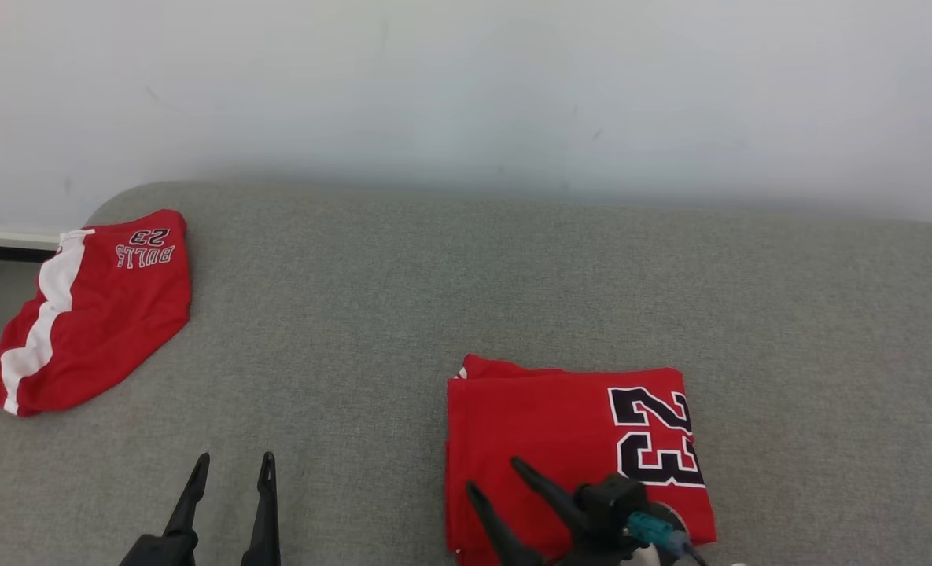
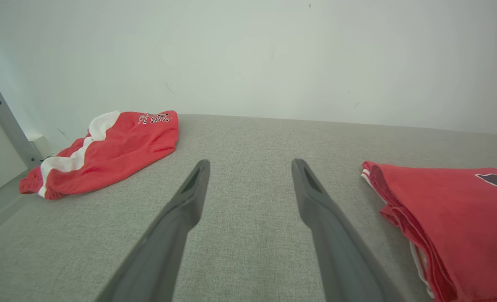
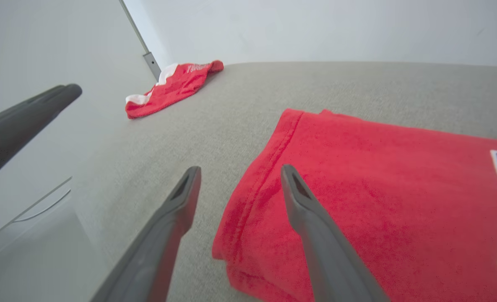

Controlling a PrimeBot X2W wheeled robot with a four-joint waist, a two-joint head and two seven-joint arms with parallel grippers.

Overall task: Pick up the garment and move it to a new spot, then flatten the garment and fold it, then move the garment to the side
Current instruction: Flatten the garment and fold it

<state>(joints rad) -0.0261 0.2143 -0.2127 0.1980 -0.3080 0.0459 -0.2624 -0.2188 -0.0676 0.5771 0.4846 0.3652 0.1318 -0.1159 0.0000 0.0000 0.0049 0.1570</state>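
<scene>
The garment (image 1: 560,440) lies folded, numerals up, at the front edge of the grey padded surface (image 1: 434,275), right of centre. The right gripper (image 1: 495,475) hovers spread and empty over its front-left corner. The left gripper (image 1: 235,457) stands wide, empty, over bare fabric; red shorts (image 1: 112,314) occupy the far-left corner.

Two red garments lie on one grey surface (image 1: 355,314): one folded jersey (image 1: 560,440) at the lower centre-right of the head view, one pair of shorts (image 1: 96,314) at upper left. Two grippers show along the bottom edge, left gripper (image 1: 234,456) and right gripper (image 1: 492,473), each with two dark fingers (image 2: 173,235), four in all.
</scene>
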